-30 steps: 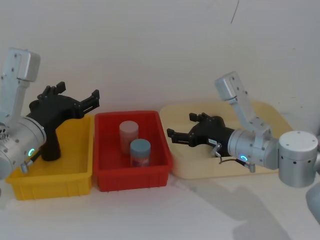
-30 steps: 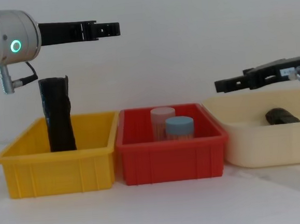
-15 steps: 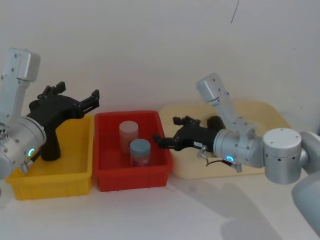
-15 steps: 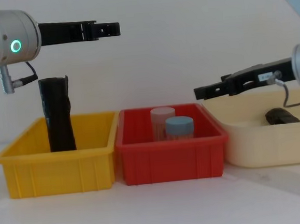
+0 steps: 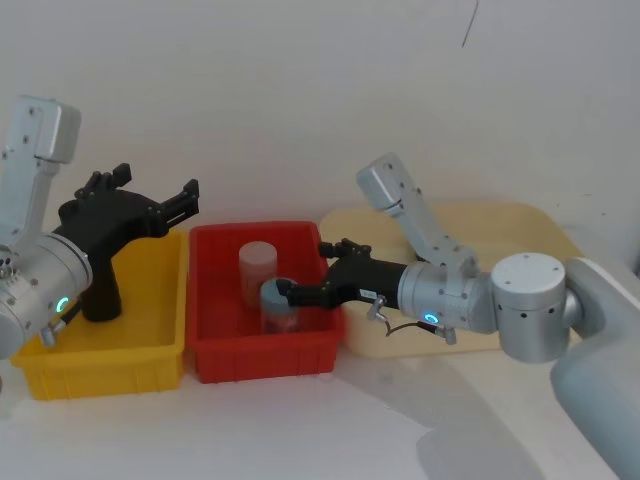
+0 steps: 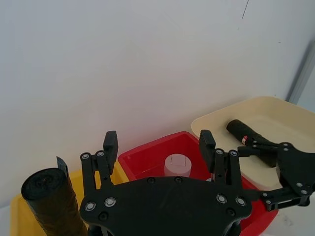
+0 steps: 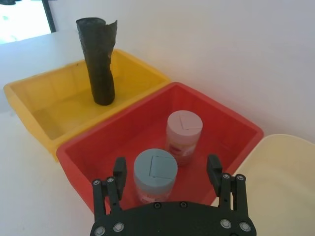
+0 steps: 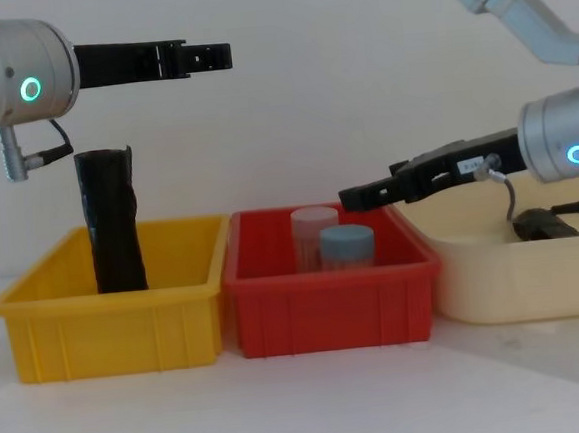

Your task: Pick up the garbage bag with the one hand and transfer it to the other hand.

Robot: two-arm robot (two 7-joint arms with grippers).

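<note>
Three open containers stand in a row on the white bench: a yellow bin on the left, a red bin in the middle and a cream tray on the right, each just beside the next. Two jars, a black roll, a flashlight and two hands make up the rest.

The red bin holds both jars, upright. The blue-lidded jar is in front, and the pink-lidded jar is just behind it and a little to the left. The yellow bin holds the garbage bag, a crinkled black roll, standing on end with its ragged top well above the rim. The cream tray holds a black flashlight, lying on its side on the tray floor.

The flashlight is a smooth, tight black cylinder. In the left wrist view a small reddish mark shows partway along it, too small to make out. Neither hand touches it.

The right hand, on the arm with the blue ring, reaches over the red bin above the jars. It is released and empty, its fingers spread to either side of the blue-lidded jar below. The left hand, on the arm with the green ring, hangs high over the yellow bin, above the crinkled roll's top. Its fingers are wide apart and hold nothing.
</note>
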